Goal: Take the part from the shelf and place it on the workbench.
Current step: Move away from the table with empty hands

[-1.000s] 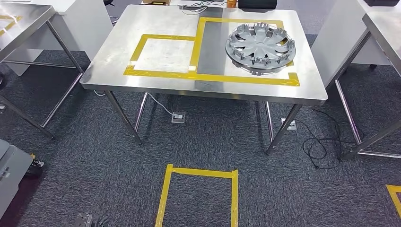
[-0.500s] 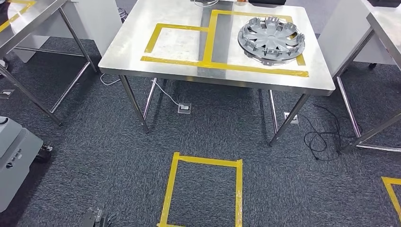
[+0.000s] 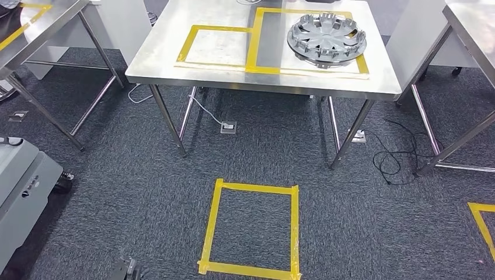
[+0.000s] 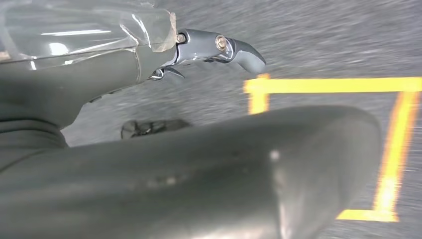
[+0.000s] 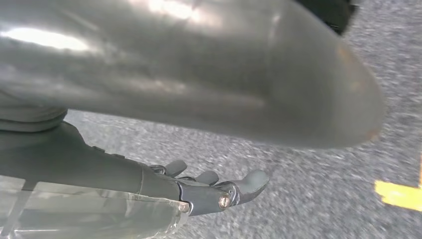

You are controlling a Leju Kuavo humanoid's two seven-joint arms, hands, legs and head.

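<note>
We look down first on the floor (image 3: 117, 192), a dark grey speckled carpet that takes most of the head view. On it stands the bench (image 3: 192, 73), a steel table with thin legs, straight ahead of us and well apart from our feet. To each side we see part of one more steel table, the left table (image 3: 35, 29) and the right table (image 3: 473, 23).

On the bench top there are two outlines of yellow tape which share one side: a smaller left frame (image 3: 188, 45) and a larger right frame (image 3: 254, 41). The part (image 3: 327, 35), a silver wheel cover with many spokes, lies flat inside the larger frame, toward the far right of the bench, and its right edge comes close to the tape there.

On the carpet in front of the bench we see a yellow tape square (image 3: 209, 233), and a corner of another tape mark (image 3: 481, 224) near the right edge. A black cable (image 3: 397, 169) lies coiled by the right bench leg, and a small floor socket (image 3: 229, 126) sits under the bench. A grey machine housing (image 3: 23, 198) stands low on the left.

Our left hand (image 4: 209, 50) hangs over the carpet beside the tape square; its fingers hold nothing and are only lightly bent. Our right hand (image 5: 209, 186) also hangs over the carpet, fingers apart and empty.
</note>
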